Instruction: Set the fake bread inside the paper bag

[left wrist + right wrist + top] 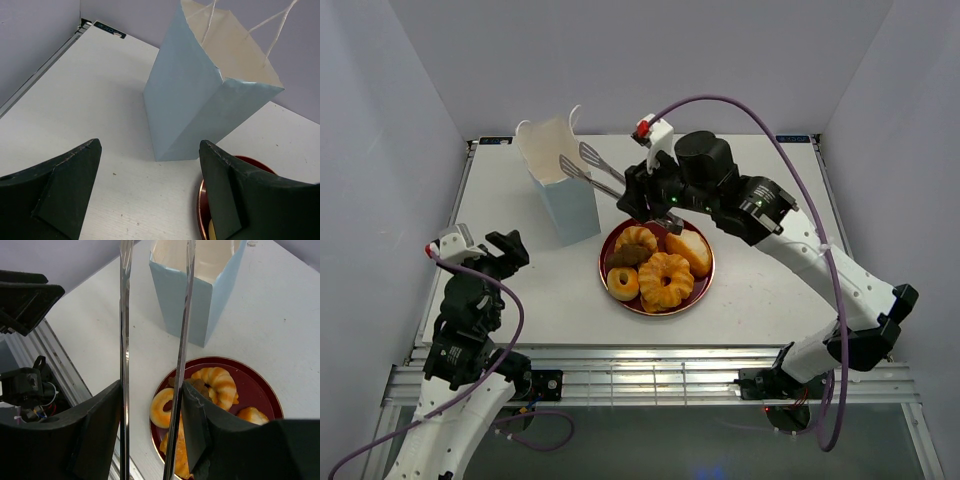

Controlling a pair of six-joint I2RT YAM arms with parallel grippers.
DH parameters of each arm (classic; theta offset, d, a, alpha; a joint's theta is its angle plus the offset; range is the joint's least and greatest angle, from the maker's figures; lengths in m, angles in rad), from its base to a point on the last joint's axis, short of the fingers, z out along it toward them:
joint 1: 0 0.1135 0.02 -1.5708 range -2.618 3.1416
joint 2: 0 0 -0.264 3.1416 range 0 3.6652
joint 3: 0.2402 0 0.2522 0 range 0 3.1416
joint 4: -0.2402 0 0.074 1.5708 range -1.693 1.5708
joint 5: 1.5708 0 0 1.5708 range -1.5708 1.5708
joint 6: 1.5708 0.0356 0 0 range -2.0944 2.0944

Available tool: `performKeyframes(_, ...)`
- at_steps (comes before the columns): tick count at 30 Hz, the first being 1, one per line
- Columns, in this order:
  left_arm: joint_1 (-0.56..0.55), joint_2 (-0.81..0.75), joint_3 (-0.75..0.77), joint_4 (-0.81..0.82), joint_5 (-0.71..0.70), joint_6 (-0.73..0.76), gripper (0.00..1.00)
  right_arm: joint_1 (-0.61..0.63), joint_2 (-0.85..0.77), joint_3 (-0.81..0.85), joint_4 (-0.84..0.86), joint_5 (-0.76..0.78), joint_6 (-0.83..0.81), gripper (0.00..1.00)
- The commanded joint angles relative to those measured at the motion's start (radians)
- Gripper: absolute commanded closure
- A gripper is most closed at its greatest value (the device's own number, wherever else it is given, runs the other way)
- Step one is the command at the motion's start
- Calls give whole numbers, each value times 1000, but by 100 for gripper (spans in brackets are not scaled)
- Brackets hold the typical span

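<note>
well, at the far left the left arm (470, 300) sits low by the near-left corner of the table (520, 300). the left jaws are spread wide, and in the left wrist view the dark fingers (60, 195) frame the paper bag between them.

next comes the paper bag (565, 195) (190, 110) (195, 300). it stands upright on the table with its mouth open, showing a white inside and white cord handles (280, 25). it is just beside the plate's left rim, with a thin strip of table between them.

the silver tongs (590, 170) (125, 340) slant from the right arm up toward the bag, their two arms a little apart. their flat tips lie at the right side of the bag's mouth, and i cannot tell whether they dip inside.

the right jaws are pinching the handle end of the tongs, one finger pressed against each arm.

below them the fake bread (658, 268) lies on the dark red plate (700, 288) (260, 390) (202, 200). the croissant (637, 238) (215, 382) is at the far side, with the dark brown piece (627, 256) touching it. the ring donut (623, 283) (162, 412) is at the near left, the twisted ring (666, 280) is in the near middle, and a bun (689, 252) is on the right.

furthest right, the right arm (800, 240) runs back to its base at the near edge.
</note>
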Motion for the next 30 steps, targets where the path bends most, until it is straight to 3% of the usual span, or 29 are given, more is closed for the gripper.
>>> performKeyframes(1, -3, 16, -6, 10, 10, 7, 11, -1, -93, -85, 28, -13, 8, 46)
performKeyframes(10, -4, 20, -4, 8, 15, 12, 6, 1, -290, -438, 18, 68, 31, 46)
performKeyframes(13, -3, 20, -6, 8, 13, 12, 15, -1, -342, -542, 23, 86, 48, 46)
performKeyframes(16, -3, 20, -6, 8, 10, 12, 15, -1, -376, -637, 28, 91, 74, 47)
performKeyframes(21, -3, 25, -6, 8, 7, 12, 11, 1, -376, -742, 46, 88, 146, 48)
performKeyframes(25, -3, 28, -6, 8, 10, 15, 2, -1, -362, -779, 81, 89, 170, 48)
performKeyframes(30, -3, 27, -6, 6, 7, 15, 2, 1, -332, -790, 95, 118, 173, 48)
